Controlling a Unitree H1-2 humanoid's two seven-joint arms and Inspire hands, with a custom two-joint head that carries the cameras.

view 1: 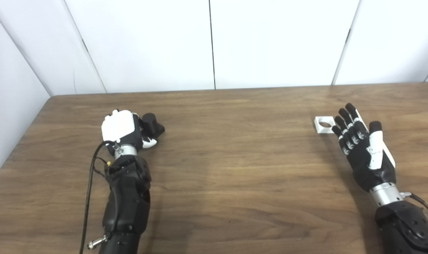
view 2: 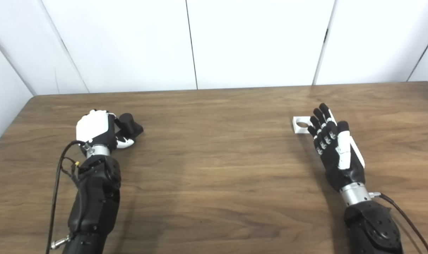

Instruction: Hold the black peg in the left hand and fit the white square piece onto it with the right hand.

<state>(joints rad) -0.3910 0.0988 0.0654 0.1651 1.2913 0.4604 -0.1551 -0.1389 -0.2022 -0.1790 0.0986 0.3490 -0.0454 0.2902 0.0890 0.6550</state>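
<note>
A: Left side of the figure. My left robot hand (view 1: 121, 129) lies on the wooden counter (view 1: 235, 169), back upward, fingers curled about the black peg (view 1: 153, 124). I take it to be grasping the peg, though the palm hides the contact itself. The peg rests on the counter, its round stub pointing up past the knuckles.

B: And the right side?

A: My right robot hand (view 2: 336, 150) is released: fingers straight and spread, thumb apart, holding nothing. Its fingertips (view 2: 314, 121) reach the near edge of the white square piece (view 2: 301, 124); whether they touch it or merely overlap it in view, I cannot tell. The piece lies flat on the counter, its round hole facing up, well apart from the peg.

B: Which step is this, then?

A: By my reading, the pickup stage. The peg appears secured but not lifted; the white piece is not yet grasped. Nothing is fitted.

B: What does the next move call for?

A: Closing the right fingers and thumb on the piece's outer edges, leaving the hole unobstructed. Then I would raise the peg with its stub upright and carry the piece across, hole aligned over the stub.
</note>
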